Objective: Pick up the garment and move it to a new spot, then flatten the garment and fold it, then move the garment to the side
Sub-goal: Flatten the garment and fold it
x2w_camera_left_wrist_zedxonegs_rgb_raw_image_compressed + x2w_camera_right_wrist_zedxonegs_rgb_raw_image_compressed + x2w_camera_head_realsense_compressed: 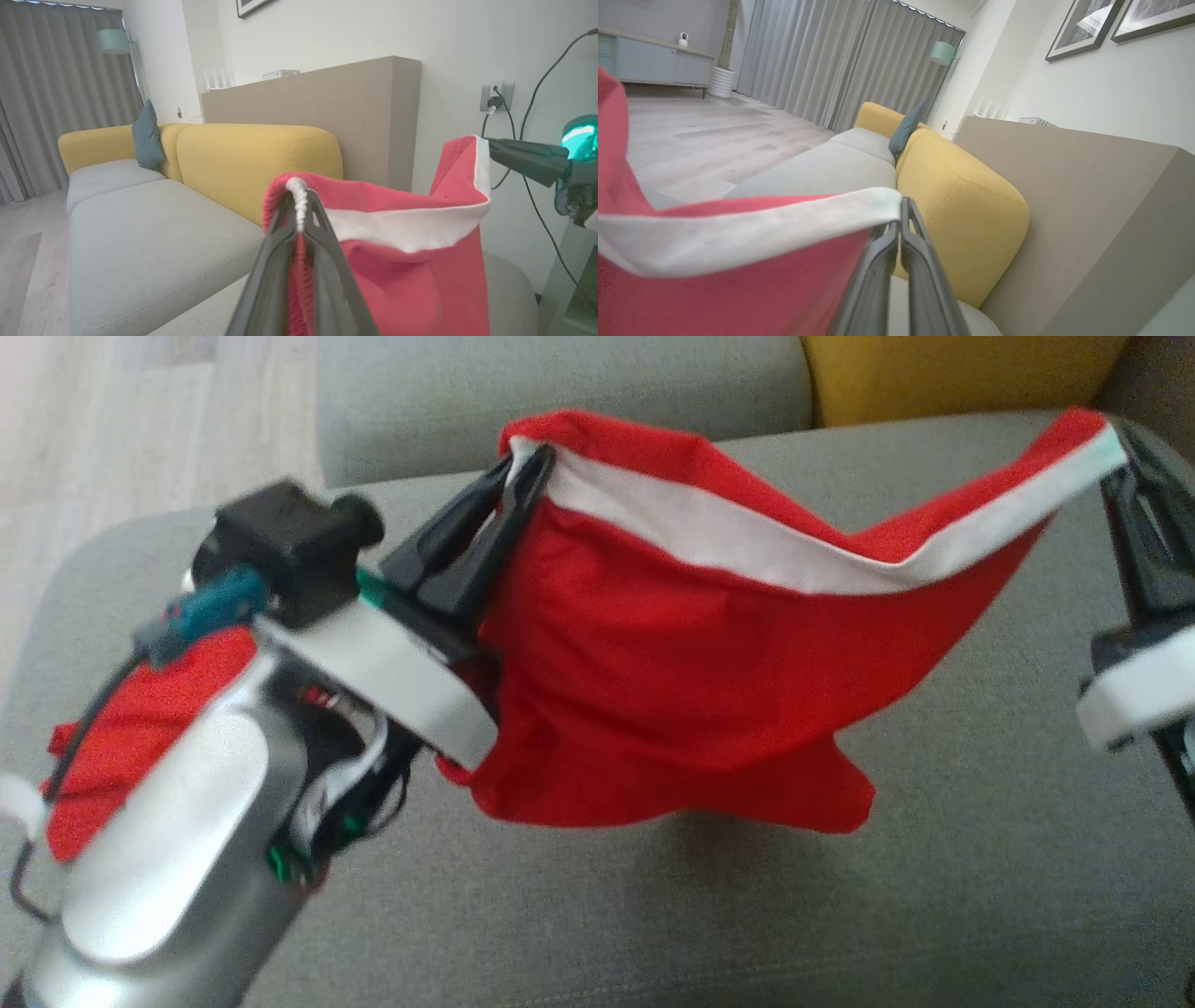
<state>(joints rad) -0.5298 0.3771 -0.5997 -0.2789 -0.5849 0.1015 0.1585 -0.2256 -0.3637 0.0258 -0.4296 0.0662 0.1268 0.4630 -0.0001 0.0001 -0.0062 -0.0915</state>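
Grey woven sofa point(934, 896); limp red garment point(672, 691).

**Living room, two-tone sofa**

A grey fabric sofa seat point(140, 224) with mustard-yellow padded backrest point(252, 158) sits before a tan wood-grain partition point(327, 107). A teal cushion point(148, 137) leans there. Grey floor-length curtains point(831, 60), pale wood-plank floor point(714, 135), white wall point(1111, 88) with dark-framed pictures point(1083, 28).

Soft, even daylight. The head view is blurred; a faint shadow lies on the grey cushion point(934, 915) beneath the red garment point(672, 709). Wrist views warp at the edges.
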